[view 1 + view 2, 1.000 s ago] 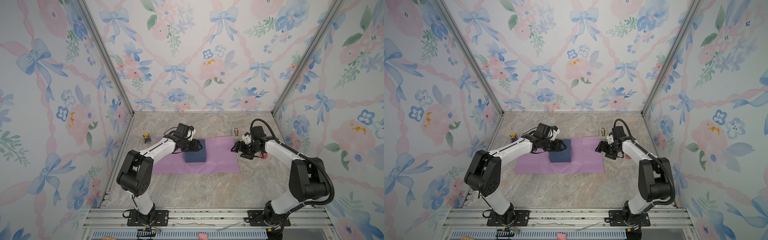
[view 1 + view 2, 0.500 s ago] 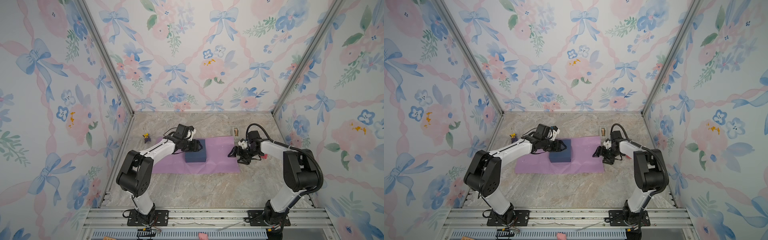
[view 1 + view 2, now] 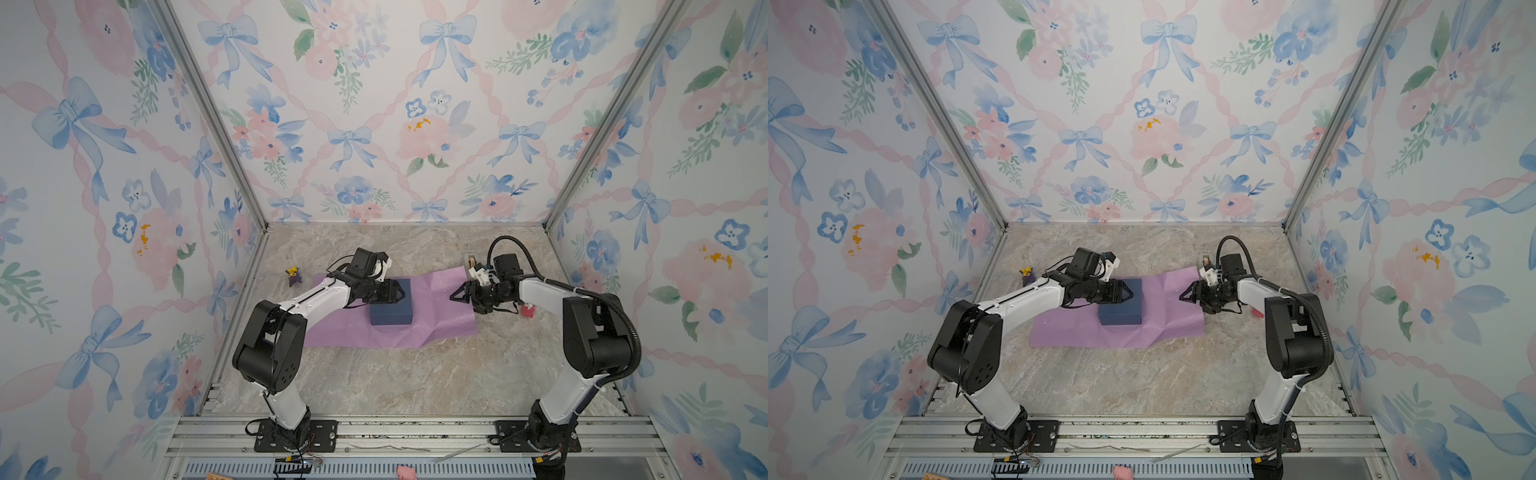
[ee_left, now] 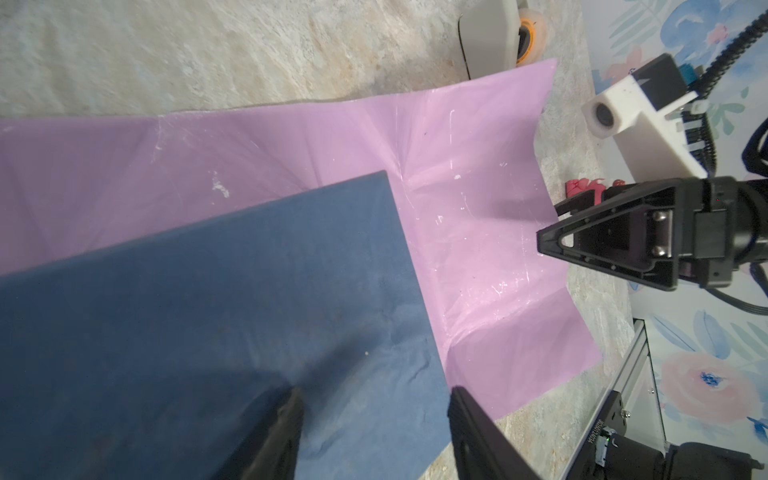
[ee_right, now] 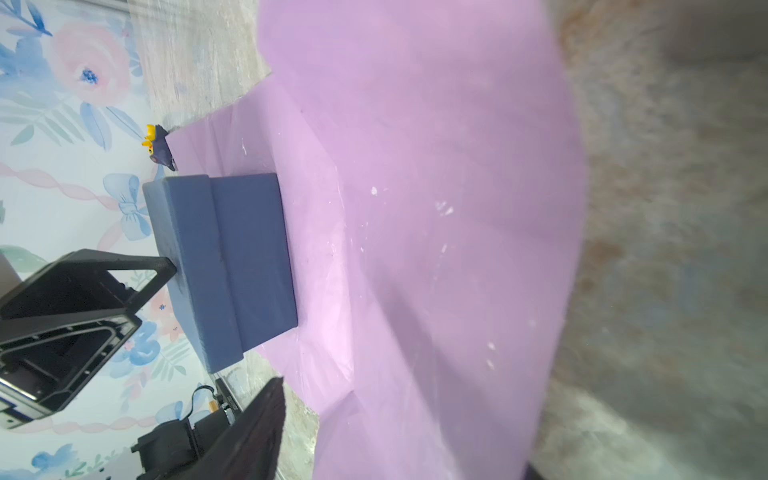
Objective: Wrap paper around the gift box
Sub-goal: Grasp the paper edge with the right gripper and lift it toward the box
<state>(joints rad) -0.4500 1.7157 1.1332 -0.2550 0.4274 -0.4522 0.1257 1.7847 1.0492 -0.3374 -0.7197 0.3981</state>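
though creased, thin lilac paper (image 3: 440,303) under squarish navy gift box (image 3: 390,309)

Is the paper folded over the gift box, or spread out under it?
Spread out: the paper lies open and creased beneath the gift box, whose navy top is bare.

Paper (image 3: 440,307): thin lilac sheet, creased, faint sheen, white scuffs.
Box (image 3: 390,316): navy, matt, fine-grained covering, slightly wrinkled on top.
Table (image 3: 415,374), bare at 6 o'clock of the paper: marbled stone look, dull.
Rail (image 3: 374,432), at the table's 6 o'clock edge: brushed metal.
Walls (image 3: 374,124): floral print, matt.
Left gripper (image 3: 402,291), right gripper (image 3: 454,297): black matt plastic.
Arm shells (image 3: 316,297): glossy white plastic.
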